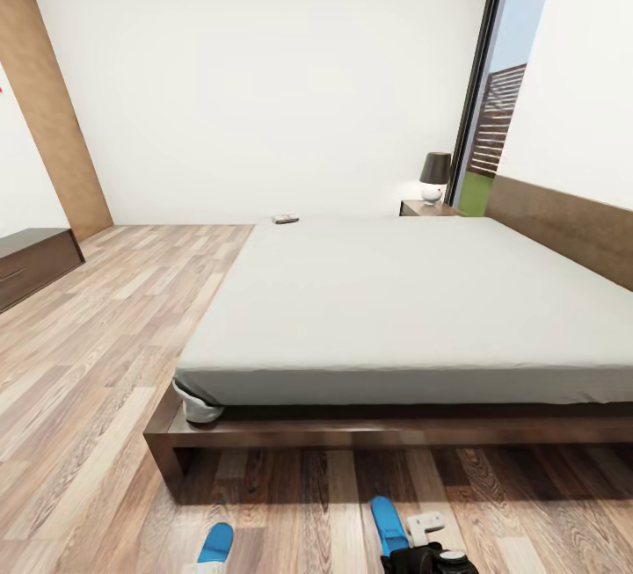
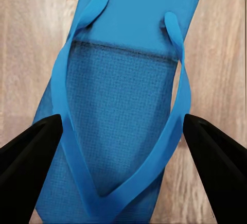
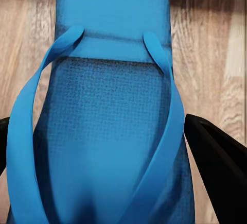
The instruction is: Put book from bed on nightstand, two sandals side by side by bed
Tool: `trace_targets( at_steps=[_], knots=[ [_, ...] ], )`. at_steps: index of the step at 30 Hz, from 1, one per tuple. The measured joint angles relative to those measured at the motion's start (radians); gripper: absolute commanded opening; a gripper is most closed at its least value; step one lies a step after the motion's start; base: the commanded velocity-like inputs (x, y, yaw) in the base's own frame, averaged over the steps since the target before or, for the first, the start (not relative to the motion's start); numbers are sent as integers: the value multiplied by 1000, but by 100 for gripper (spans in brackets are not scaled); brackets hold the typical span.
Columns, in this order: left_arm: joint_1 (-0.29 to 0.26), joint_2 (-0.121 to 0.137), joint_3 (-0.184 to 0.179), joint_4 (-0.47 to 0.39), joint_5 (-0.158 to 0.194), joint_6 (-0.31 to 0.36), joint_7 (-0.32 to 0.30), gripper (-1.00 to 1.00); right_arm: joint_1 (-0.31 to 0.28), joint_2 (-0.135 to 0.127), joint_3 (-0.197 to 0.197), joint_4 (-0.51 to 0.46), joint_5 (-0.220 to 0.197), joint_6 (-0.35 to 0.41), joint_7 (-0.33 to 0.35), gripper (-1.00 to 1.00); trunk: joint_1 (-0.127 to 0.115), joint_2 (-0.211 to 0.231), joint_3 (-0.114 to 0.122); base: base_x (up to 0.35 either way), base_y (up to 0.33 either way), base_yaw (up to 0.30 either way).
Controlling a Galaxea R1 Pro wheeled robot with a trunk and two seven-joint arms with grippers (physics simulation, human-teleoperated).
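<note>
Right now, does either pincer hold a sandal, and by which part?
Nothing is held. The left pincer is open, its fingers on either side of one blue sandal at its straps. The right pincer is open around the other sandal.

Both sandals are cut off by the lower edge of the head view: the left sandal (image 1: 216,544) shows only its tip, and the right sandal (image 1: 388,524) runs under the right gripper (image 1: 431,556), itself cropped. The book (image 1: 285,219) beyond is too small to read.
</note>
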Motion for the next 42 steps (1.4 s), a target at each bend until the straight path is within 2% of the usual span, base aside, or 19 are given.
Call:
trace_targets(
  at_steps=[7,16,19,22,26,34,42],
  knots=[
    [-46,1,0,-2,-1,6,2,-100,-33,0,0,-2,2,49,-6,-100,0,0,0,0,0,0],
    [-93,2,-1,4,-2,7,5,-100,-73,2,0,-1,2,60,-8,-100,0,0,0,0,0,0],
    [-98,2,-1,6,-1,10,2,-100,-83,3,1,0,4,100,-26,-100,0,0,0,0,0,0],
    [-99,2,0,5,0,45,0,-100,-87,4,2,-1,4,134,-50,-100,0,0,0,0,0,0],
    [-100,1,-1,5,0,74,-2,-100,-90,4,2,-2,4,146,-60,-100,0,0,0,0,0,0],
    [-100,2,-1,4,1,86,-9,-100,-92,3,2,-4,3,152,-61,-100,0,0,0,0,0,0],
    [-100,2,-1,1,1,86,-7,-100,-103,3,3,-5,4,152,-58,-100,31,-56,-25,0,0,0]
  ],
)
